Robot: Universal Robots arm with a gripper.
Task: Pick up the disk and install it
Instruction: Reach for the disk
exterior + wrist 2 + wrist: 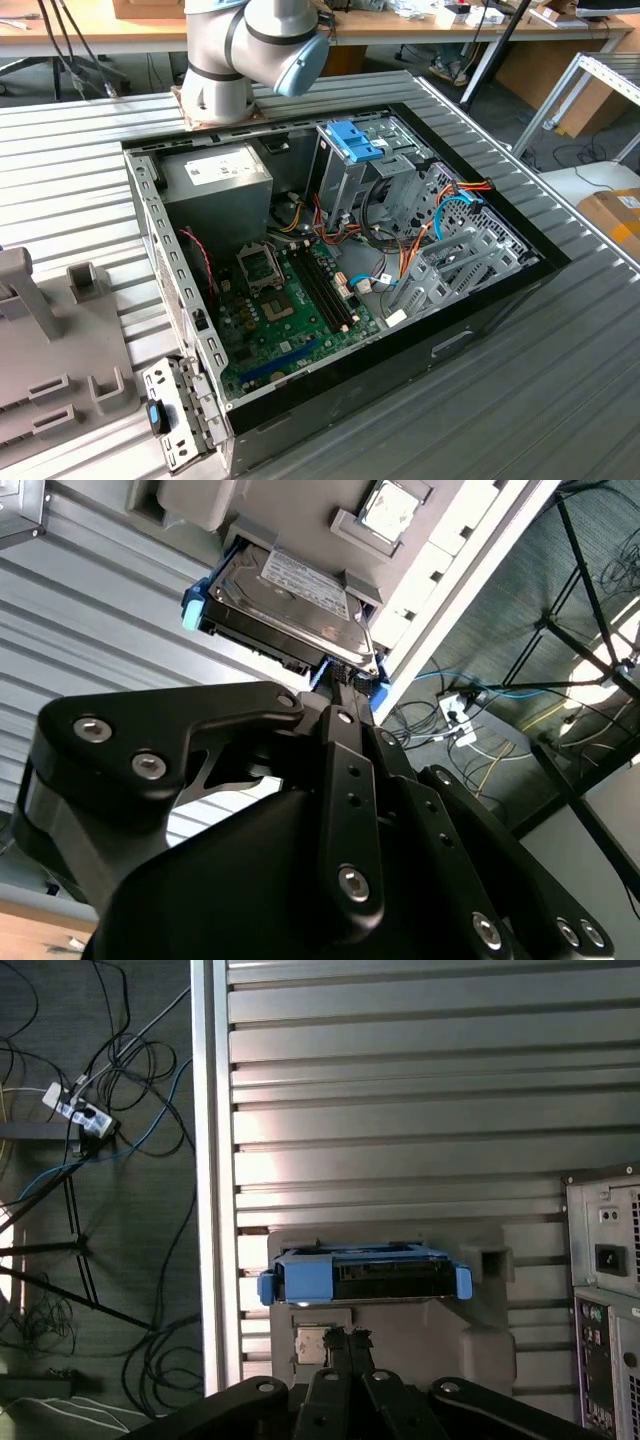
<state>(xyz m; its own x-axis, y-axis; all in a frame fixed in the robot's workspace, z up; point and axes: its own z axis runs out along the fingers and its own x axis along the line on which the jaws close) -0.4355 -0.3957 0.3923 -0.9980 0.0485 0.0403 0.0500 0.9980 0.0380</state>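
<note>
The disk (385,1278) is a flat silver-grey drive with a white label (300,580) and blue plastic rails (305,1278) at its ends. It rests in a grey plastic holder (400,1345) on the ribbed metal table. In both wrist views my gripper (346,1338) hangs close in front of the disk's edge, apart from it. Its two black fingers (345,730) are pressed together with nothing between them. The open computer case (480,310) lies on its side in the exterior view, with a metal drive cage (345,185) under a blue latch (352,140).
Inside the case are a grey power-supply box (215,172), a green motherboard (290,310) and orange and blue cables (440,215). A grey fixture (45,350) stands at the exterior view's left. The table edge (212,1210) runs beside the holder, with floor cables (90,1120) beyond.
</note>
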